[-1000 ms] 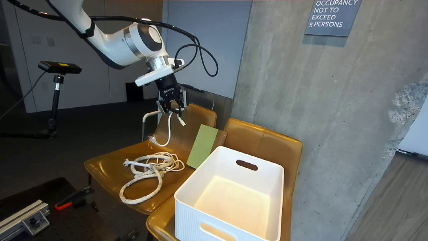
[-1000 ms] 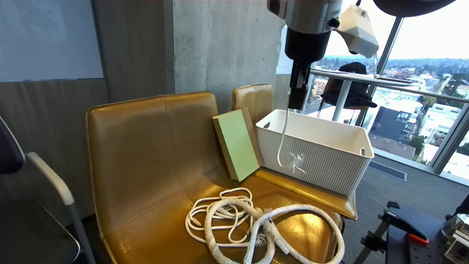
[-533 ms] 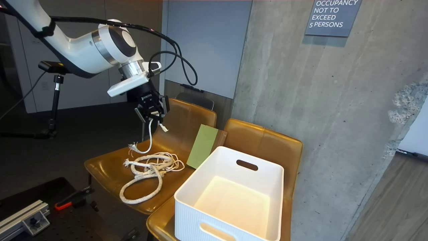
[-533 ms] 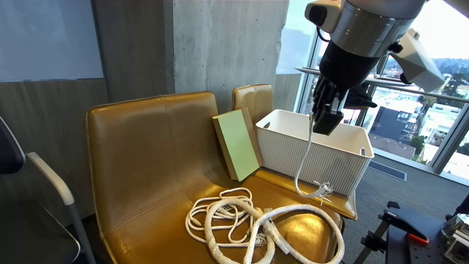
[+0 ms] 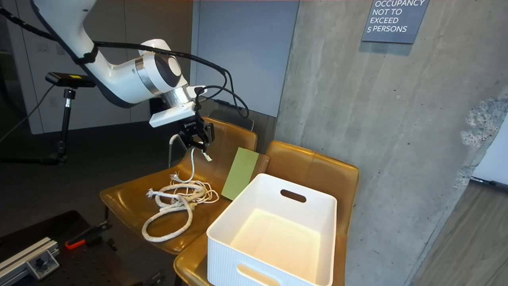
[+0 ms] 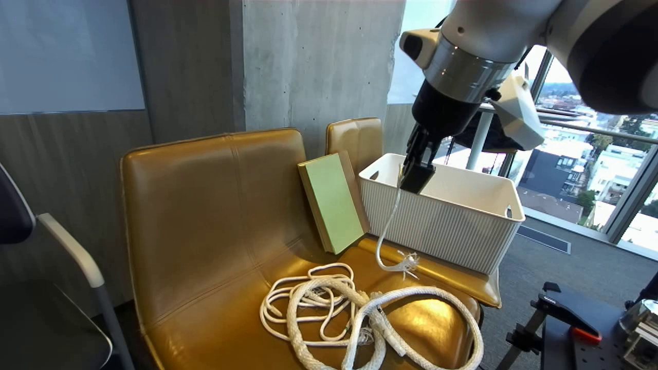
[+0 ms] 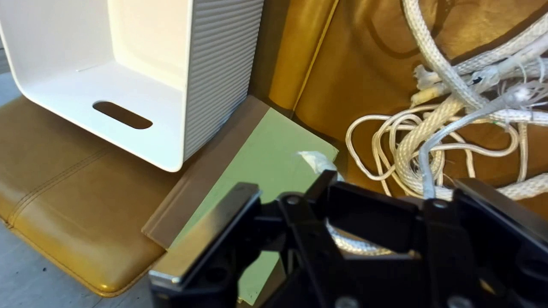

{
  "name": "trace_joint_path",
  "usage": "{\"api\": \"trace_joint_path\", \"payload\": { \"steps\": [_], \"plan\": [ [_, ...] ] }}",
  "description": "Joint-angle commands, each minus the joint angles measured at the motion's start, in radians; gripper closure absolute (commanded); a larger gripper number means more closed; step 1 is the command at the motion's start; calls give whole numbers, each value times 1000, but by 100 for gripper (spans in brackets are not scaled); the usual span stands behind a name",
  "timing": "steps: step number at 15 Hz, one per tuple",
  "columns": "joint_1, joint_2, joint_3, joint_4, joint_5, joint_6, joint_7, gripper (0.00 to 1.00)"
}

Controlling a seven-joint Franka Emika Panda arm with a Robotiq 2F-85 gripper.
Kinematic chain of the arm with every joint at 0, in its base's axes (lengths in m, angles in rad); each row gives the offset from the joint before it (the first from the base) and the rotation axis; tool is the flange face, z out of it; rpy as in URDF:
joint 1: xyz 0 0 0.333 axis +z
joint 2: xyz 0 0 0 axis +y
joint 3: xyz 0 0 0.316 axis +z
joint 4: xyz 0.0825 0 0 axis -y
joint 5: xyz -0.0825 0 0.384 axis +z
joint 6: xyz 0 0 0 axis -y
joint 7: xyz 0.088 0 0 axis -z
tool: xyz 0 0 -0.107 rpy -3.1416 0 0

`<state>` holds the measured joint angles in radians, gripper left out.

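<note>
My gripper [image 5: 200,143] is shut on a short white rope [image 5: 193,163] and hangs above the brown chair. In an exterior view, the gripper [image 6: 415,177] stands in front of the bin, tilted, and the held rope [image 6: 379,252] dangles in a curve with its frayed end lowest. From the wrist view, that rope [image 7: 454,125] passes through the jaws. Its wrapped end [image 7: 319,162] pokes out on the opposite side. Below lies a tangle of thick and thin cream rope [image 6: 294,318] on the seat. Where the pads touch the rope is hidden.
A white ribbed bin [image 6: 437,234] sits on the adjoining brown chair. Against it leans a green book-like panel [image 6: 334,203] with a brown part behind. A dark table [image 5: 99,262] with an orange-handled clamp [image 5: 77,243] stands near. A camera on a stand [image 5: 70,79] is behind the arm.
My gripper has come lower with the rope still in it, swinging to one side and then partly back. The dangling frayed end now hangs nearer the rope tangle. Bin and panel are unmoved.
</note>
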<state>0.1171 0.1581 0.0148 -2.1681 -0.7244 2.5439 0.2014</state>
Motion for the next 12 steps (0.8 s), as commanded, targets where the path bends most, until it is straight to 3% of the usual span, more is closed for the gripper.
{"api": "trace_joint_path", "payload": {
  "steps": [1, 7, 12],
  "plan": [
    [-7, 123, 23, 146, 127, -6, -71, 100],
    [32, 191, 16, 278, 257, -117, -111, 100],
    [55, 156, 21, 250, 276, -165, -87, 100]
  ]
}}
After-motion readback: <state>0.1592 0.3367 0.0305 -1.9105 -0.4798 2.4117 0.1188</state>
